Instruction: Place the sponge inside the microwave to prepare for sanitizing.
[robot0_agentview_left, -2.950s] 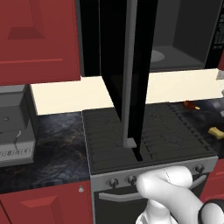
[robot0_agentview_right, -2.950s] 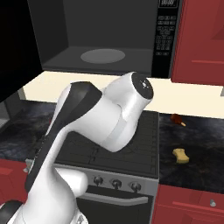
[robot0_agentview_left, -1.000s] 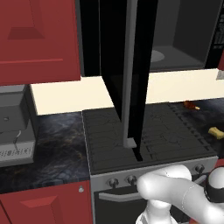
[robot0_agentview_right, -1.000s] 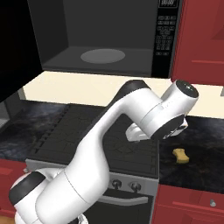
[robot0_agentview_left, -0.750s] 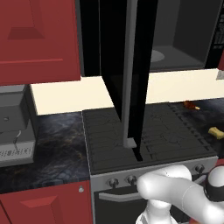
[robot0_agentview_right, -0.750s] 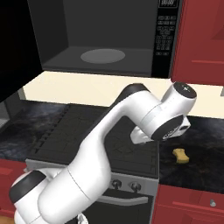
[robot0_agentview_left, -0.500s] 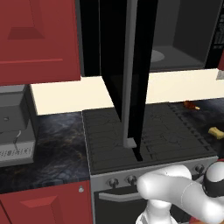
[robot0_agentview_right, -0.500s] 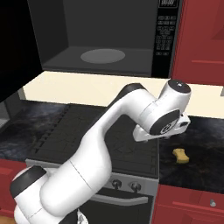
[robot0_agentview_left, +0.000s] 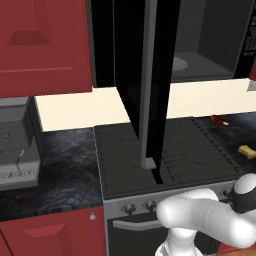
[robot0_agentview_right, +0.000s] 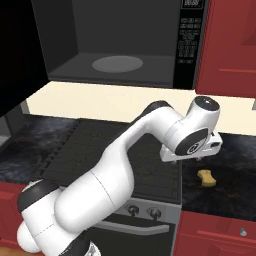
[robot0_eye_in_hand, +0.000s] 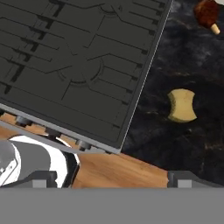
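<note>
The yellow sponge (robot0_agentview_right: 206, 178) lies on the dark counter right of the stove; it also shows in the left base view (robot0_agentview_left: 246, 151) and in the hand view (robot0_eye_in_hand: 182, 105). My gripper (robot0_eye_in_hand: 113, 178) hovers above the stove's front right corner, left of the sponge and apart from it. Its fingertips (robot0_eye_in_hand: 41, 178) stand wide apart, open, with nothing between them. The hand (robot0_agentview_right: 196, 144) hangs just above and left of the sponge. Above the stove, the microwave (robot0_agentview_right: 120, 35) is open, showing its grey cavity and round turntable (robot0_agentview_right: 117, 63). Its glossy black door (robot0_agentview_left: 162, 70) is swung out.
The black stove (robot0_agentview_right: 90, 150) fills the middle, with knobs along its front. A small red-brown item (robot0_eye_in_hand: 206, 13) lies on the counter beyond the sponge. A grey boxy appliance (robot0_agentview_left: 15, 145) sits on the left counter. Red cabinets (robot0_agentview_right: 232, 45) flank the microwave.
The hand has shifted to the right and slightly down above the stove's right edge and turned a little. The gripper stays open. The sponge has not moved.
</note>
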